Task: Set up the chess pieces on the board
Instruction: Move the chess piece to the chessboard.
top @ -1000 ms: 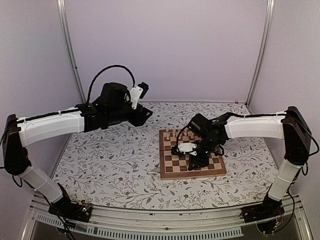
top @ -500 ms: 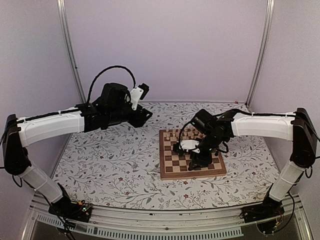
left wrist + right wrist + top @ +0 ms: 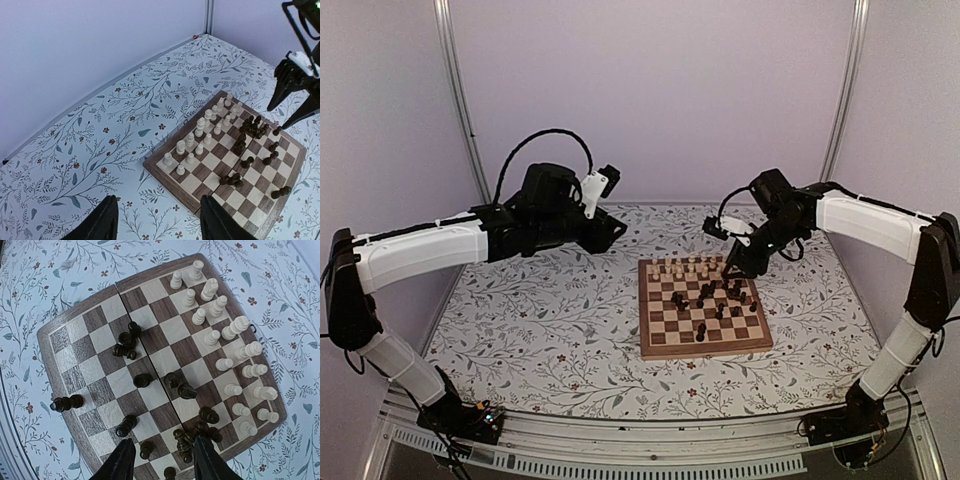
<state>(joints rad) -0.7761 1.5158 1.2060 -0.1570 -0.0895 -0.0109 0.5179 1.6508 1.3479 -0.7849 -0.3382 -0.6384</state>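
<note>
The board (image 3: pixel 670 332) lies flat on the right half of the floral-clothed worktop (image 3: pixel 550 320). The pale pieces (image 3: pixel 225 363) stand upright in two rows along its far edge. The dark pieces (image 3: pixel 142 380) are scattered over the middle and right-hand squares, many tipped on their sides. The right hand (image 3: pixel 162 440) hovers above the board's far right corner, fingers apart and empty. The left hand (image 3: pixel 158 202) hangs raised well to the left, spread wide, holding nothing.
</note>
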